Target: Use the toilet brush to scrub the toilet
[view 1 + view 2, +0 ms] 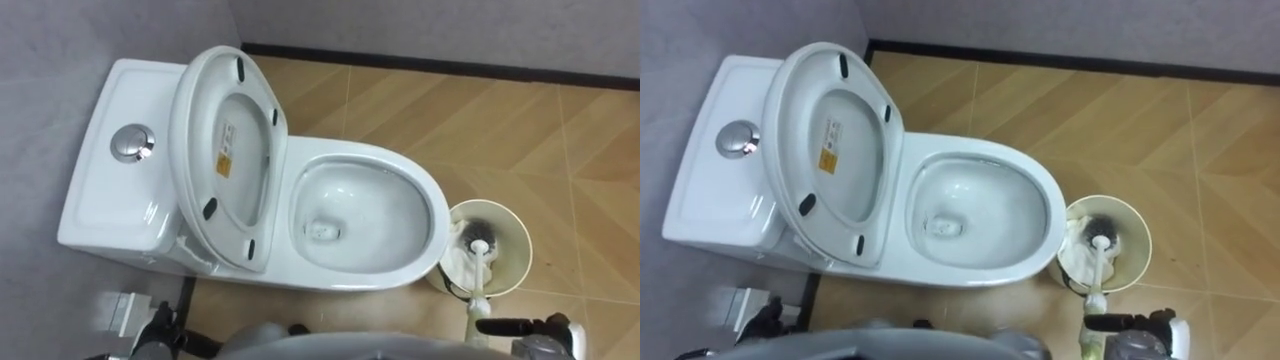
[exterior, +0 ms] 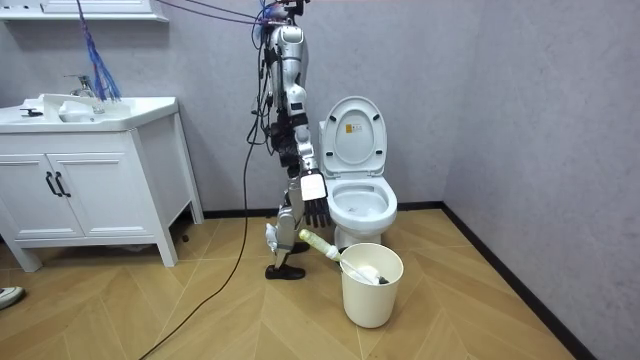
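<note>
1. The robot stands side-on to the toilet (image 1: 360, 150), on the room view's left of it. The tank is toward the wall and the bowl is toward the camera.
2. Looking down from the head, the tank (image 1: 100, 190) is at 9 o'clock of the bowl, with the round chrome flush button (image 1: 132, 143) on top. The seat and lid (image 1: 190, 140) are flipped up against the tank, so the bowl is wide open with a bit of water at the bottom.
3. The toilet brush (image 1: 481, 265) isn't in the bowl. It's in a pale round bucket (image 1: 520, 240) on the wood floor (image 1: 520, 130), just beside the front of the bowl at about 4 o'clock. The dark bristle head is down inside, and the white handle leans out over the rim toward 6 o'clock.
4. The right hand (image 2: 315, 207) is pretty clear in the room view. It's relaxed, fingers straight and hanging down, not wrapped around anything. It hovers right over the end of the brush handle, which pokes out of the bucket toward 10 o'clock there. I honestly can't tell whether the fingertips touch it. In the head views the same hand peeks in at 5 o'clock, next to the handle tip.
5. The left hand (image 1: 140, 320) just barely shows at 7 o'clock in the head views, down by the base of the tank. I can't tell what its fingers are doing.
6. There's a white sink cabinet (image 2: 90, 190) well off at 9 o'clock of the robot in the room view.
</note>
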Controlling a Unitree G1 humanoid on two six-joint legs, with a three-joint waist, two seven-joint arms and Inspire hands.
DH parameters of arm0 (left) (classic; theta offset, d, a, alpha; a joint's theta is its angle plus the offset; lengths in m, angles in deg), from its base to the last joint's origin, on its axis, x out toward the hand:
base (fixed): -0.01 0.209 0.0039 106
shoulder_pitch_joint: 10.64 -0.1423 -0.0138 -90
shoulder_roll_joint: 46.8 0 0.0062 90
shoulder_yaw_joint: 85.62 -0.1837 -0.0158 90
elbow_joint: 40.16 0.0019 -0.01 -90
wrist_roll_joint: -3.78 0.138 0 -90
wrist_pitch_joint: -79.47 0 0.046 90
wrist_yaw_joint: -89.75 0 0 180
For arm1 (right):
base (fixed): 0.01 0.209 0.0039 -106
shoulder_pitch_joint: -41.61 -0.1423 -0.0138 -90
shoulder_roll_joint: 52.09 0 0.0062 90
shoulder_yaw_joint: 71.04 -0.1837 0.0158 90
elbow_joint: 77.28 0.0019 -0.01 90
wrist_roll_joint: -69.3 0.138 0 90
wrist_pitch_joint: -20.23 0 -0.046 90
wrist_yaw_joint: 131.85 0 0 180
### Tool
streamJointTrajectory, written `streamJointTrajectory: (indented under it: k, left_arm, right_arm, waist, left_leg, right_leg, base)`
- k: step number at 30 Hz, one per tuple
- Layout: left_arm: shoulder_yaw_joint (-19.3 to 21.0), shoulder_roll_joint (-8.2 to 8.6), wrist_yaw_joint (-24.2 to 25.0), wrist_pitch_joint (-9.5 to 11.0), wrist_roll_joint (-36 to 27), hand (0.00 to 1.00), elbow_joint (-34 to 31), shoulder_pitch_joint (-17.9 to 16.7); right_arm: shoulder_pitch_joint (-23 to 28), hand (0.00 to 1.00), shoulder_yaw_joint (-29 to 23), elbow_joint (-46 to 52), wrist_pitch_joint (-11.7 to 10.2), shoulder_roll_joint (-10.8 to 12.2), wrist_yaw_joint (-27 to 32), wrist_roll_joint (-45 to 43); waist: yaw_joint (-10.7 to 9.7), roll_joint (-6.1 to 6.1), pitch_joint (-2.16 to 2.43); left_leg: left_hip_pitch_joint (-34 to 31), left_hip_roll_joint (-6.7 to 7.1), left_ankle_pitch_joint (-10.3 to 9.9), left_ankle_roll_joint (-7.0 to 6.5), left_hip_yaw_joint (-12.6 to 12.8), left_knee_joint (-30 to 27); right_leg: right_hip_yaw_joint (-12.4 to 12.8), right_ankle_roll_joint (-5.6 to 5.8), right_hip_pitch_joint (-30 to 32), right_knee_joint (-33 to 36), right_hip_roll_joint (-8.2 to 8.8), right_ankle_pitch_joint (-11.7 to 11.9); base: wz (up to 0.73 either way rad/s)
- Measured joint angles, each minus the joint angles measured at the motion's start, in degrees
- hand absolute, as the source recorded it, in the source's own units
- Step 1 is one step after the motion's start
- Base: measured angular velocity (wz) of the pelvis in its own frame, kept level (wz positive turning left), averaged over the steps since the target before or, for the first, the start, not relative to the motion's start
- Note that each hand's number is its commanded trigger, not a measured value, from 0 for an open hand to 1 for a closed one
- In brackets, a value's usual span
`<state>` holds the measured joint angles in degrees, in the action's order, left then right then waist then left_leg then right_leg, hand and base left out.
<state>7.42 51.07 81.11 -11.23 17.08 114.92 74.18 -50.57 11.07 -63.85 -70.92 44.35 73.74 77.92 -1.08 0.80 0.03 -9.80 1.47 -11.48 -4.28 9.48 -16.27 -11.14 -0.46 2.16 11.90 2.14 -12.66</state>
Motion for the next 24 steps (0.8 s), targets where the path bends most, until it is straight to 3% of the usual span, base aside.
streamJointTrajectory:
  k: [4, 8, 10, 16, 19, 24]
  left_arm:
    - [-1.38, -0.96, 0.06, 0.84, -0.31, 0.0, 0.93, 3.12]
    - [-2.31, -0.74, 0.06, 0.94, -1.41, 0.0, 1.32, 6.83]
    - [-4.27, -0.62, 0.08, 1.01, -3.84, 0.0, 1.42, 9.33]
    - [-9.0, 0.56, 0.07, 1.12, -6.63, 0.0, 0.95, 15.87]
    - [-11.08, 0.73, -0.14, 1.06, -8.14, 0.0, -2.81, 16.09]
    - [-13.6, 0.95, -0.91, 1.08, -10.46, 0.0, -6.7, 17.31]
  right_arm:
    - [-4.01, 0.0, 0.34, -1.63, 0.02, -0.07, 0.08, 4.69]
    - [-8.27, 0.0, -0.37, -2.3, 0.04, -0.17, 0.26, 7.89]
    - [-11.17, 0.0, -0.12, -2.38, -0.02, -0.19, 0.26, 9.76]
    - [-16.25, 0.0, 3.32, -3.92, 0.05, -1.89, -1.06, 13.89]
    - [-16.75, 0.0, 4.98, -3.91, 0.92, -3.78, -1.99, 18.34]
    - [-17.84, 0.0, 7.96, -3.83, 1.4, -4.43, -2.49, 20.36]
  waist:
    - [0.01, -0.23, -0.59]
    - [0.4, -0.54, -1.25]
    - [0.56, -0.44, -2.01]
    - [1.69, -0.87, -2.36]
    - [2.11, -1.02, -2.35]
    - [2.96, -0.95, -2.47]
  left_leg:
    - [-5.81, -0.68, 0.09, -0.34, -0.59, -3.5]
    - [-11.6, -0.71, 0.38, -0.9, -1.8, -6.79]
    - [-15.7, -0.4, 0.56, -1.42, -1.64, -9.17]
    - [-26.48, 0.72, 1.16, -2.37, -2.08, -15.07]
    - [-31.25, 1.34, 1.74, -2.7, -2.17, -17.35]
    - [-38.05, 1.55, 2.77, -2.74, -2.52, -19.57]
  right_leg:
    - [-0.38, -0.06, 5.12, 3.11, -0.14, 0.01]
    - [-0.36, -0.1, 11.7, 8.47, 0.5, -0.82]
    - [-0.61, -0.32, 17.13, 14.16, 1.86, -2.31]
    - [-0.18, -0.51, 29.74, 24.61, 3.92, -5.11]
    - [-0.01, -0.41, 35.11, 28.64, 4.82, -5.93]
    - [0.01, -0.73, 42.18, 32.08, 5.78, -6.18]
  base:
    - [0.08]
    - [0.05]
    - [0.0]
    - [0.1]
    - [0.14]
    - [0.07]
